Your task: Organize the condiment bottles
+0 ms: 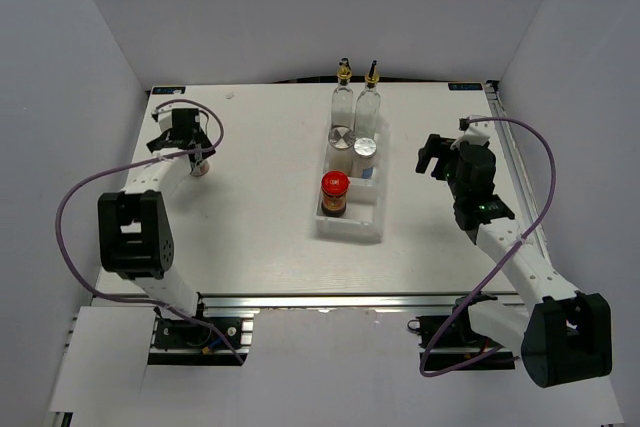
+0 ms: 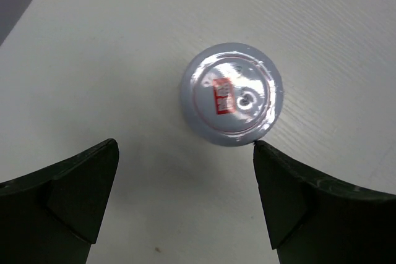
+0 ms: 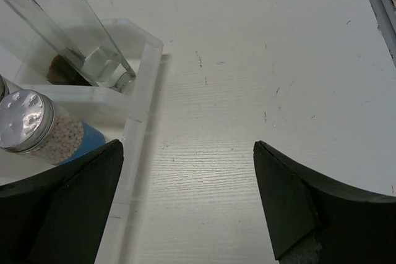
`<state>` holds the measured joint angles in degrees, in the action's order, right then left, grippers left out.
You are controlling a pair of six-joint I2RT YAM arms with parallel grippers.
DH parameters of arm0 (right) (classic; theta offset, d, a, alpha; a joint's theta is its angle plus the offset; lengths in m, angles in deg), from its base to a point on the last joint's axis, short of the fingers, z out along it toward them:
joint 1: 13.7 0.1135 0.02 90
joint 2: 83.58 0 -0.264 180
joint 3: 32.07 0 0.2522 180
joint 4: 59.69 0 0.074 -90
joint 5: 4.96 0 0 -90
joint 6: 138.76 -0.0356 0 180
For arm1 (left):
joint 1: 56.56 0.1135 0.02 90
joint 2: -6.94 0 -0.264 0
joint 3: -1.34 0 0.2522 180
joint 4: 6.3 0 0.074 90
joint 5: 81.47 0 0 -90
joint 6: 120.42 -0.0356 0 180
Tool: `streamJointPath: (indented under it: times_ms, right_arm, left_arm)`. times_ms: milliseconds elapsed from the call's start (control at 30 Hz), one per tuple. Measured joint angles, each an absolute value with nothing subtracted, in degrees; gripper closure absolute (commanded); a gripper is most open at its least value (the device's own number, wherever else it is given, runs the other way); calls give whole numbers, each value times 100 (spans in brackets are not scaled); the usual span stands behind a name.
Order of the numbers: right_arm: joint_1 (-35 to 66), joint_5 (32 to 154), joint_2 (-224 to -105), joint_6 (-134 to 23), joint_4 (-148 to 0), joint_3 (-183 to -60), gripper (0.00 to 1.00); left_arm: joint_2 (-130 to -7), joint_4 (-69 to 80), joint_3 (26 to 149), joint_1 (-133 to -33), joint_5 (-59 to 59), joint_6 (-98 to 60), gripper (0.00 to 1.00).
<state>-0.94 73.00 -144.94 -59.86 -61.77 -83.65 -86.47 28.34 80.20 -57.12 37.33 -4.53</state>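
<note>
A small white-lidded jar [image 1: 201, 163] stands on the table at the far left; in the left wrist view its lid [image 2: 231, 93] lies just ahead of my open left gripper [image 2: 185, 171], whose right finger tip [image 2: 272, 171] touches the lid's edge. Two tall clear glass bottles [image 1: 343, 97] [image 1: 369, 99], two silver-lidded shakers [image 1: 342, 139] [image 1: 365, 150] and a red-capped brown jar [image 1: 335, 193] stand in the white tray [image 1: 352, 229]. My right gripper [image 1: 436, 157] is open and empty over bare table, right of the tray [image 3: 139, 122]. A shaker [image 3: 28, 125] and a bottle [image 3: 74, 29] show there.
The tray's near compartment [image 1: 350, 223] holds nothing in front of the brown jar. The table's right rail [image 1: 515, 162] runs beside the right arm. A purple cable loops from each arm.
</note>
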Motion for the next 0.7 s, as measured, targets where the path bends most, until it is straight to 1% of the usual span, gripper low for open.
streamJointPath:
  times_ms: [233, 367, 500, 600, 633, 667, 700]
  right_arm:
    - [-94, 7303, -14494, -5966, -6177, -8365, 10]
    - [-94, 7300, -14485, -5948, -6179, -8365, 11]
    - [-94, 7298, -14448, -5916, -6179, -8365, 11]
    - [-94, 7298, -14426, -5900, -6179, -8365, 11]
    - [-94, 7298, -14424, -5900, -6177, -8365, 11]
    - [-94, 7300, -14424, -5900, -6179, -8365, 11]
    - [-94, 7300, -14424, -5900, -6179, -8365, 11]
  left_arm:
    - [-9639, 2458, 8580, -5642, 3305, -888, 2]
    - [-9967, 2371, 8879, -5592, 3206, -1019, 2]
    - [-10205, 2351, 9174, -5478, 3232, -1133, 6]
    - [-10288, 2380, 9325, -5434, 3294, -1229, 15]
    - [-10326, 2391, 9391, -5428, 3291, -1257, 21]
    - [-10358, 2399, 9445, -5426, 3272, -1268, 37]
    - [-10402, 2421, 9509, -5428, 3267, -1281, 45]
